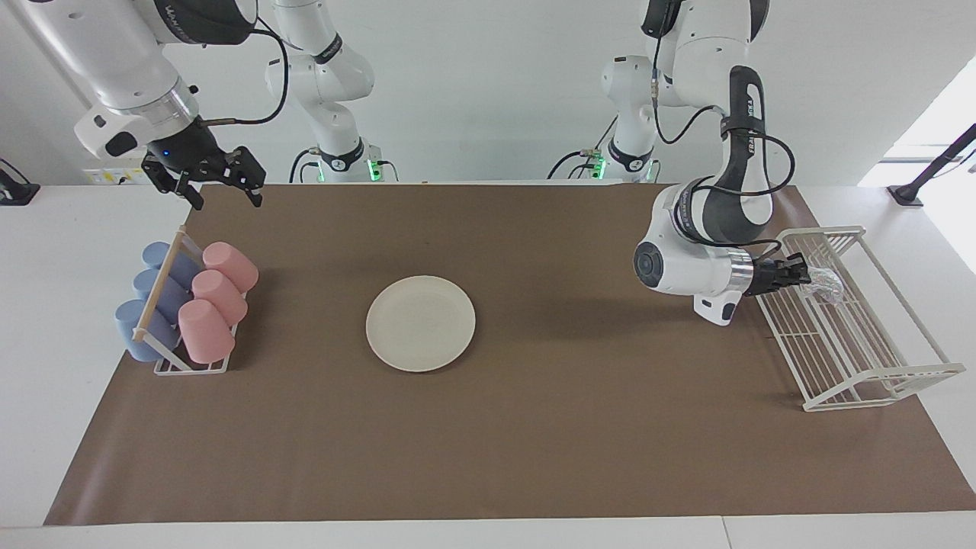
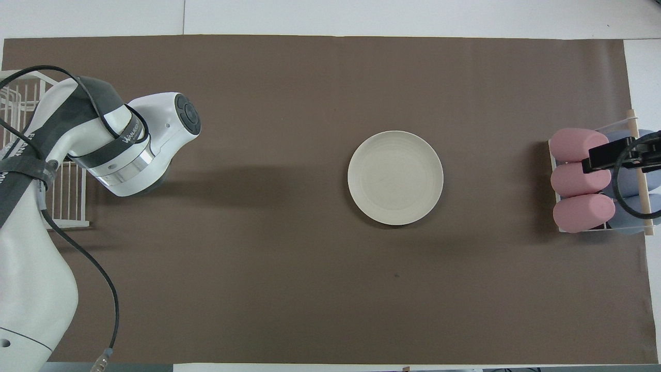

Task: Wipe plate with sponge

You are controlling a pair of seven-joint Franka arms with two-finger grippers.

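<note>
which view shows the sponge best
The facing view: the sponge shows as a silvery wad at the tip of the left claw, inside the white wire rack at the left arm's end of the table. In the overhead view the left arm's own body covers it, so only part of the rack shows.

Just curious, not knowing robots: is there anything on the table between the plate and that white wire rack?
Nothing rests there: bare brown mat from plate to wire rack. The left arm's wrist hangs above it, clearest in the facing view.
</note>
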